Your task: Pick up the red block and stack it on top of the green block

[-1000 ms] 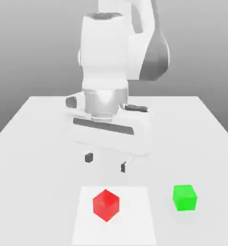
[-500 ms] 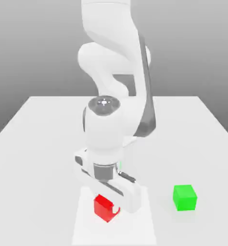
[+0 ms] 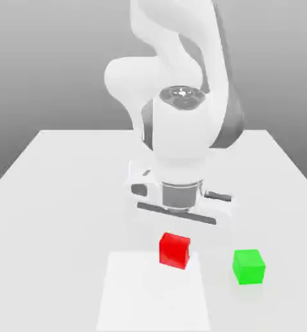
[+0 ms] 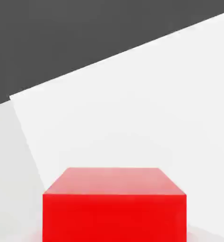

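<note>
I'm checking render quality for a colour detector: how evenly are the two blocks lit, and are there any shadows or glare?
Exterior view: the red block and the green block show flat shading, with slightly lighter top faces, no glare and no distinct cast shadows on the table. Hand view: the red block's front face is saturated, its top paler.

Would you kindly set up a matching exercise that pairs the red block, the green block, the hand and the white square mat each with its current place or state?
Things:
1. red block
2. green block
3. hand
4. white square mat

Places or states:
A. lies flat on the table, nothing on it
B. shut on a block
C. held above the mat's far edge
D. sits on the table at the exterior view's right

Pairs: 1-C, 2-D, 3-B, 4-A
</note>
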